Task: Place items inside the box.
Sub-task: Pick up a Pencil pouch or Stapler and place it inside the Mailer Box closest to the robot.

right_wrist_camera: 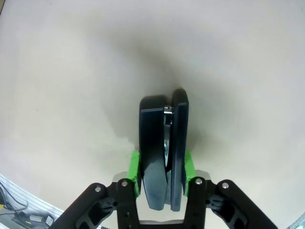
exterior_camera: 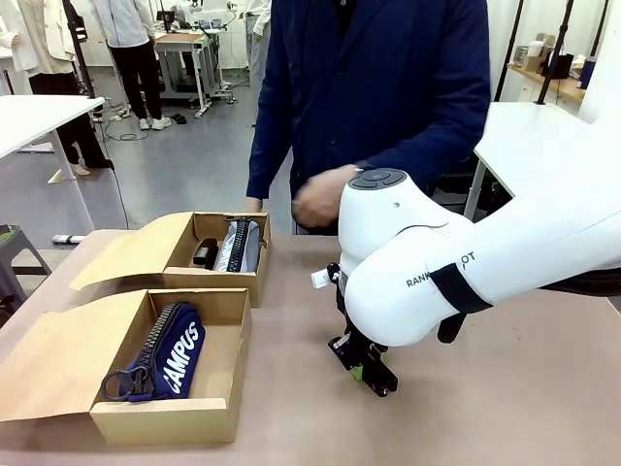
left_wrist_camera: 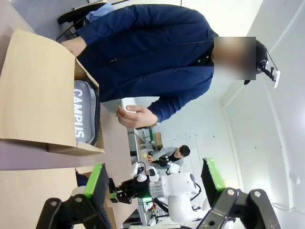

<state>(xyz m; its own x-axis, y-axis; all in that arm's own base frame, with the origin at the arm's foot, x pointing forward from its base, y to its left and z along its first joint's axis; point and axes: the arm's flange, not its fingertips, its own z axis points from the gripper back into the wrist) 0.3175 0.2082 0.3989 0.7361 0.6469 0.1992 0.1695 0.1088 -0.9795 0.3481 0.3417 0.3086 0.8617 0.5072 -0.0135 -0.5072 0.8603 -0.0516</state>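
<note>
My right gripper (right_wrist_camera: 162,164) is shut on a black stapler (right_wrist_camera: 164,143), its green pads pressed against both sides, just above the bare table top. From the front, that gripper (exterior_camera: 367,374) hangs low over the table's middle, right of the boxes. A navy "CAMPUS" pouch (exterior_camera: 175,349) lies in the near cardboard box (exterior_camera: 170,419). A grey "CAMPUS" pouch (exterior_camera: 240,245) and a small black item (exterior_camera: 205,253) lie in the far box (exterior_camera: 213,283). My left gripper (left_wrist_camera: 152,183) is open and holds nothing, looking towards the far box (left_wrist_camera: 38,90) and its grey pouch (left_wrist_camera: 83,117).
A person in a navy coat stands at the far edge, one hand (exterior_camera: 320,197) held in front of the body above the table. Both boxes have their flaps folded out to the left. Brown table surface (exterior_camera: 505,388) stretches to the right of my right gripper.
</note>
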